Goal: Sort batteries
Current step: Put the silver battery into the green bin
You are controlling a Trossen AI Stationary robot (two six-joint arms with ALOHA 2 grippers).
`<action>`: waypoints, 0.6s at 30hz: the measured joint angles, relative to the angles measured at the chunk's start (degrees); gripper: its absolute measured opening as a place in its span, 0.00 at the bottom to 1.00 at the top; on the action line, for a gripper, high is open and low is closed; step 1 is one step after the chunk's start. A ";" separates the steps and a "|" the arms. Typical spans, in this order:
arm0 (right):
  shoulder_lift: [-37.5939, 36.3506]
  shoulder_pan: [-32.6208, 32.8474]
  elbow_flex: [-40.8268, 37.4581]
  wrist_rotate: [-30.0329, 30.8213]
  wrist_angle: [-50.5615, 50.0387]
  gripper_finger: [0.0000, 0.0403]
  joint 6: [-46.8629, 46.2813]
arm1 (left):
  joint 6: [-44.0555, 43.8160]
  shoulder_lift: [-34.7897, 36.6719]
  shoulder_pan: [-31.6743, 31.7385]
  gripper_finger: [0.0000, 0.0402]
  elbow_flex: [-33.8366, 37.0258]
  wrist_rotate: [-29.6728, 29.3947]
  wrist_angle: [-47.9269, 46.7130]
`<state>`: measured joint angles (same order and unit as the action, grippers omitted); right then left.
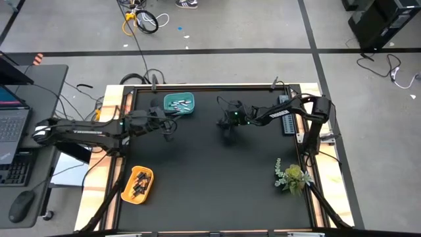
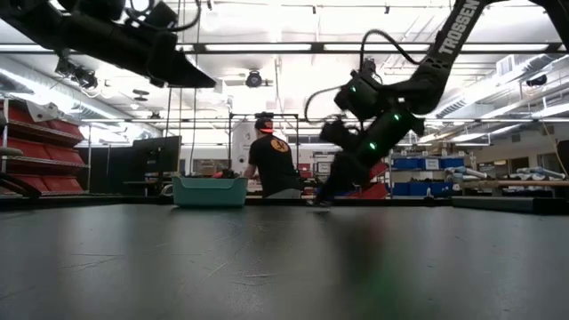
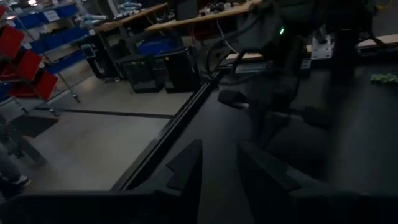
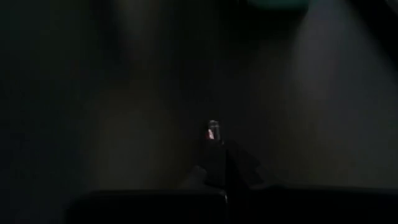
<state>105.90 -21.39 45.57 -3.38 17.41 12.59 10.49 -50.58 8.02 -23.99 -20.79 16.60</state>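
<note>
Right now the right gripper (image 1: 226,137) is down at the black table (image 1: 210,191) near its middle, its fingers pressed together on a small red battery (image 4: 213,130) that sticks out from the tips in the right wrist view. Meanwhile the left gripper (image 1: 170,133) hangs just in front of the teal bin (image 1: 179,105) holding silver batteries (image 1: 177,103), its fingers (image 3: 186,165) spread with nothing between them, and darker batteries (image 1: 139,184) lie in the yellow bin (image 1: 137,185) at the table's front left.

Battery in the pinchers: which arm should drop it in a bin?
Right, probably: the right gripper pinches a small reddish battery, while the left gripper sits open and empty beside the teal bin.
</note>
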 joint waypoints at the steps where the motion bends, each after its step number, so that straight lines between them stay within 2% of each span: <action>1: -0.18 0.18 0.82 -0.36 0.07 0.01 -0.47 | 0.01 1.45 -0.15 0.29 0.00 -0.50 -1.75; 7: 0.25 2.88 7.51 -0.39 -0.98 0.01 -2.17 | -0.01 6.15 -0.27 0.29 0.08 -1.54 -9.95; 13: 0.15 4.78 17.22 0.21 -9.82 0.01 -2.16 | -0.20 6.66 -0.27 0.29 6.21 -1.87 -4.17; 18: 0.05 1.71 18.70 0.45 -10.54 0.03 -0.91 | -2.66 6.68 -0.27 0.29 9.50 -1.77 -2.61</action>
<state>105.95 -19.68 64.27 -2.93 6.88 11.68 7.84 -43.90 7.75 -14.49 -22.56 13.99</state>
